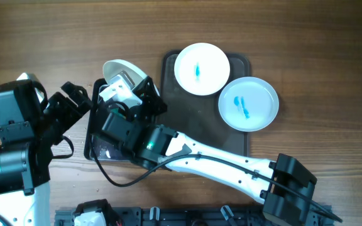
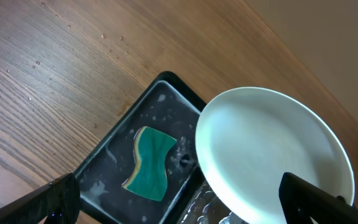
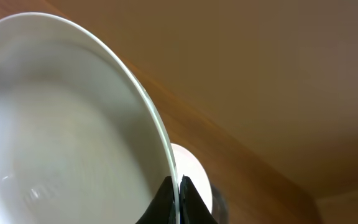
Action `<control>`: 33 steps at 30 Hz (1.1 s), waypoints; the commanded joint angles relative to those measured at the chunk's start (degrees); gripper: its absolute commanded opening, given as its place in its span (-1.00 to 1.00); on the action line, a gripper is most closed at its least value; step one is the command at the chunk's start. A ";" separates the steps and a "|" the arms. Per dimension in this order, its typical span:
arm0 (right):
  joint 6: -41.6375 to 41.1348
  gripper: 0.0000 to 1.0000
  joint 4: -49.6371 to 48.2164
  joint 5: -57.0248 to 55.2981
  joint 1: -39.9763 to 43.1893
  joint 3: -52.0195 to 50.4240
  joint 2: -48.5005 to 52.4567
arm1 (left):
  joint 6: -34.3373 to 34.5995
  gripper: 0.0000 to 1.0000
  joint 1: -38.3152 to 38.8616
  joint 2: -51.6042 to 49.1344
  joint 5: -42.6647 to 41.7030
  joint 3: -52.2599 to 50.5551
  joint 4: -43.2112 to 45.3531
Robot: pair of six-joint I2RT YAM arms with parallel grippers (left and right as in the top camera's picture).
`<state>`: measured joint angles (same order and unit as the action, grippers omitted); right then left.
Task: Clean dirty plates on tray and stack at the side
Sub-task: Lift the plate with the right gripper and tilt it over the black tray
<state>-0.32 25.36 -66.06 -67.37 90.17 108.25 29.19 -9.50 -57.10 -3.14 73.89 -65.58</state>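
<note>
My right gripper is shut on the rim of a clean-looking white plate and holds it tilted above a small black wash tray. In the right wrist view the fingers pinch the plate's edge. My left gripper is open and empty just left of the plate; its fingers point toward the plate and a green sponge lying in the wet tray. Two white plates with blue smears sit on the dark tray.
The table is brown wood. The dark tray lies right of centre, and one dirty plate overhangs its right edge. The right arm stretches from the bottom right across the front of the table. A black rack runs along the front edge.
</note>
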 commanded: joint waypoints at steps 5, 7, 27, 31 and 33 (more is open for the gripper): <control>0.42 -0.91 -0.90 -4.09 -0.28 1.55 -1.25 | -0.28 1.00 -0.42 -0.07 -0.90 0.81 0.13; 0.35 -0.92 -0.92 -4.66 -0.28 1.55 -1.25 | -0.28 1.00 -0.42 -0.07 -0.90 0.81 0.15; 7.93 -0.91 -7.15 -4.68 -0.28 1.55 -1.27 | -0.28 1.00 -0.42 -0.07 -0.90 0.81 0.15; 7.89 -0.91 -7.74 -4.66 -0.28 1.53 -1.27 | -0.28 1.00 -0.42 -0.07 -0.90 0.81 0.13; 7.93 -0.91 -7.76 -2.67 -0.28 1.53 -1.27 | -0.28 1.00 -0.42 -0.07 -0.90 0.81 0.15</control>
<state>6.76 17.93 -69.12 -67.37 90.17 108.25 29.19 -9.50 -57.10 -3.14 73.89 -65.58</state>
